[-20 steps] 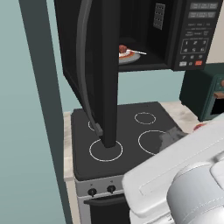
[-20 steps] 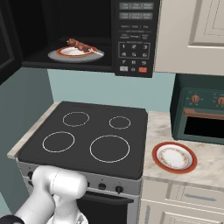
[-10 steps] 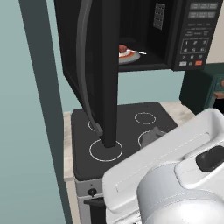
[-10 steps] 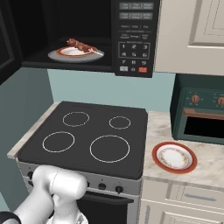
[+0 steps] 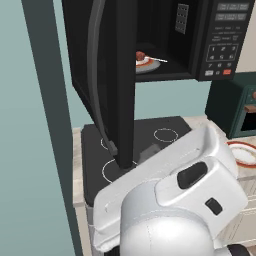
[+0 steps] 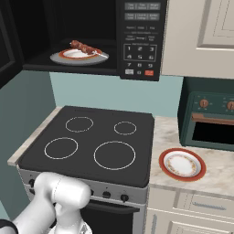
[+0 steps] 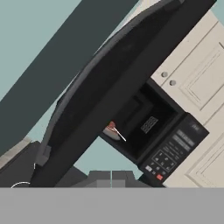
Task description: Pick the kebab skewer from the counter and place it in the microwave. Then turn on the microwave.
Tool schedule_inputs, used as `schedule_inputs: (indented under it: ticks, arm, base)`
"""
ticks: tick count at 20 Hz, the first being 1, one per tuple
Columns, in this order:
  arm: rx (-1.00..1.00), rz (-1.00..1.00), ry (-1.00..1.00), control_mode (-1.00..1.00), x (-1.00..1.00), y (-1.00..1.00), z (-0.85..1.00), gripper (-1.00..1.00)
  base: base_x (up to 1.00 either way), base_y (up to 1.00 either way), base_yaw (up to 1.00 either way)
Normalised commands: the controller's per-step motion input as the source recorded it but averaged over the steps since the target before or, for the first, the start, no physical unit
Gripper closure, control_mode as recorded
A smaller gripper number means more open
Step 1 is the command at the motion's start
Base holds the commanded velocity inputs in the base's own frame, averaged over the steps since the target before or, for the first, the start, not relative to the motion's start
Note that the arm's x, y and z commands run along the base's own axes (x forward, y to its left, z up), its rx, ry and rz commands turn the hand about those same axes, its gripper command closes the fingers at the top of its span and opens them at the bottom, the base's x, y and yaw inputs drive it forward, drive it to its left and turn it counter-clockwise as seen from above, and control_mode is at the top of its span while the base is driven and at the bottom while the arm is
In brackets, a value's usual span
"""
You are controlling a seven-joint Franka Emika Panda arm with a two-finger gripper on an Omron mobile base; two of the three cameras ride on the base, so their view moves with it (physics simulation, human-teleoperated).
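A: Since the earlier frame the arm's white body has swung up and left in the left base view and now hides more of the stovetop [image 5: 160, 135]; skewer, plates and door lie as before.

B: Pincer [image 7: 111, 175] state?

A: Tips sit pressed together at the bottom of the hand view, no gap, nothing between them (closed and empty).

B: Where is the kebab skewer [image 6: 85, 47]?

A: Inside the microwave [image 6: 139, 41], lying across a white red-rimmed plate [image 6: 68, 57] on the cavity floor. In the right base view the meat chunks run from upper left to lower right, with the pale stick tip pointing right toward the keypad side.

B: Door?

A: The microwave door [image 5: 117, 80] stands swung wide open to the left, its long handle [image 5: 95, 75] facing near. In the hand view it crosses the frame on a diagonal.

B: Anything on the worktop [image 6: 215, 176]?

A: A second red-rimmed plate [image 6: 182, 164], right of the stovetop and near of the dark green toaster oven [image 6: 208, 119]. Red button [image 6: 149, 72] shows at the keypad's lower right.
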Motion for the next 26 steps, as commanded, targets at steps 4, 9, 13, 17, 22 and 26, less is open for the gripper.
schedule_inputs:
  ticks: [4,9,13,17,22,26]
  arm:
    - [-0.04,-0.02,-0.04,-1.00,0.32,0.14,-0.10,1.00]
    - [-0.05,-0.02,-0.05,-1.00,0.32,0.15,-0.09,1.00]
    - [-0.05,-0.03,-0.05,-1.00,0.29,0.18,-0.10,1.00]
    - [-0.05,-0.03,-0.04,-1.00,0.28,0.22,-0.12,1.00]
    - [-0.05,-0.02,-0.02,-1.00,0.26,0.26,-0.15,1.00]
    - [-0.04,-0.02,-0.01,-1.00,0.27,0.28,-0.10,1.00]
  base:
    - [0.00,0.00,0.00]
    - [0.00,0.00,0.00]
    - [0.00,0.00,0.00]
    - [0.00,0.00,0.00]
    - [0.00,0.00,0.00]
    - [0.00,0.00,0.00]
